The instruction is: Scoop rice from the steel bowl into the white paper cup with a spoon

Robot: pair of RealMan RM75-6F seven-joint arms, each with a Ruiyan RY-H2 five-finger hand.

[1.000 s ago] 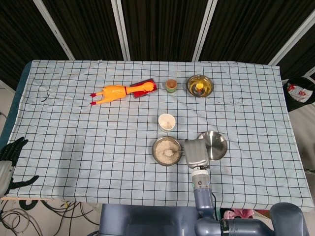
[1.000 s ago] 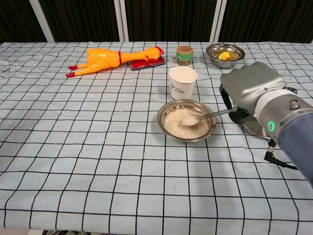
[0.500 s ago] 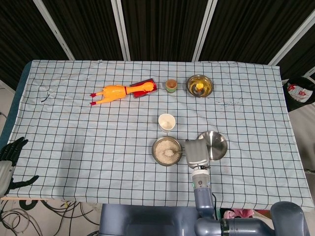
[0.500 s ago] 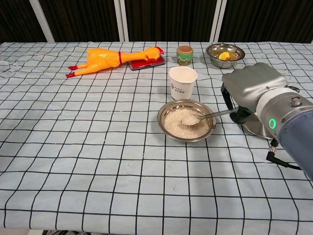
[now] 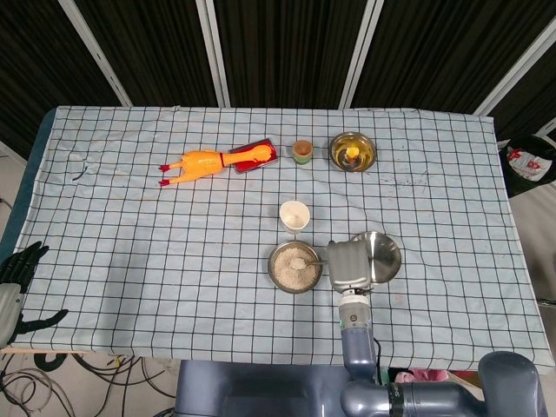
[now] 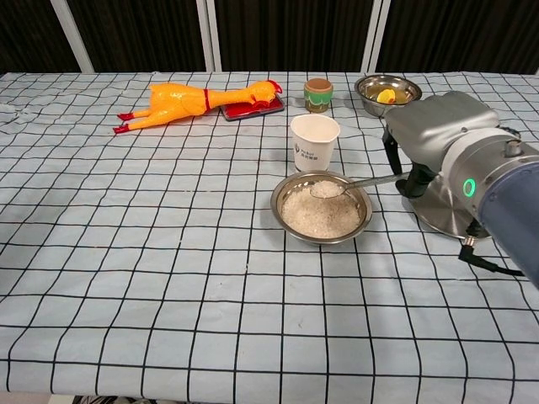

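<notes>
Steel is the material of the rice bowl (image 6: 321,207), which sits on the checked tablecloth (image 6: 152,236) just in front of the white paper cup (image 6: 314,141). A spoon (image 6: 345,185) loaded with rice is held by the right hand (image 6: 425,139), its scoop raised above the far part of the bowl, on the cup's side. A metal lid (image 5: 380,255) lies under that hand. The left hand (image 5: 19,280) is seen at the table's edge, fingers apart, nothing held. A rubber chicken (image 6: 189,102) lies well apart at the back.
</notes>
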